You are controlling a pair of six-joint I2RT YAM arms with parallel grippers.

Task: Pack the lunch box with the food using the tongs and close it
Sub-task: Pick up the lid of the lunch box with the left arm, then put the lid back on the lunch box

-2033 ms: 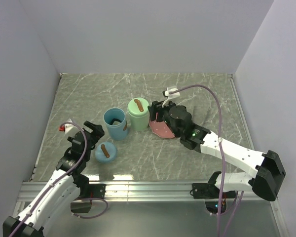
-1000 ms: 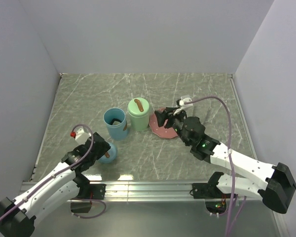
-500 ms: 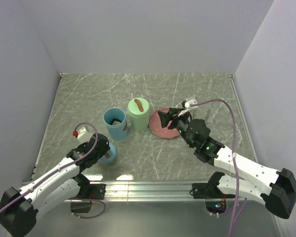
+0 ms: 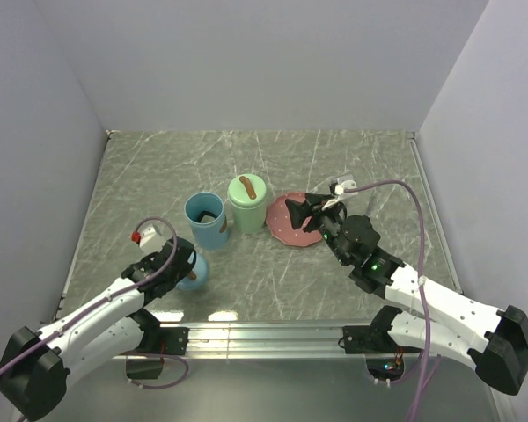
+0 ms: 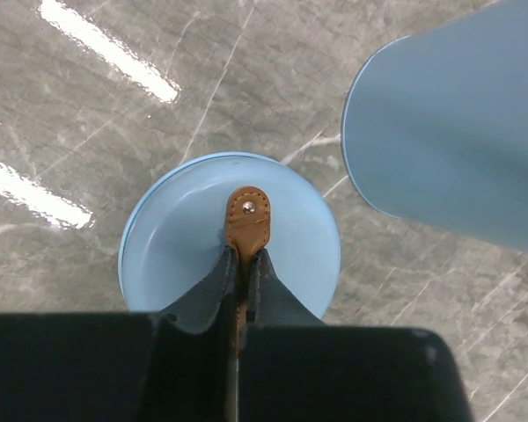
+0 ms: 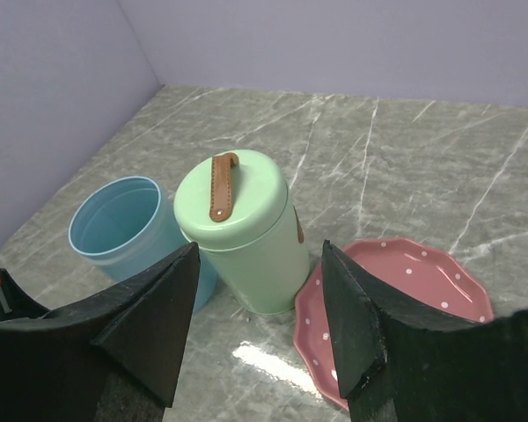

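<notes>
Brown strap (image 5: 247, 215) inside downward left tool (image 5: 244, 260)

Robot test cell in a lab

Plain pale walls (image 4: 246, 61) box in a marble-patterned tabletop (image 4: 264, 158); the left arm (image 4: 88, 321) and right arm (image 4: 440, 303) are bolted to an aluminium rail (image 4: 264, 334), trailing purple cables (image 4: 383, 183).

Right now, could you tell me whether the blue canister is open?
Open. The blue canister shows a bare rim; its lid lies beside it, its strap pinched between the jaws of the left gripper.
</notes>
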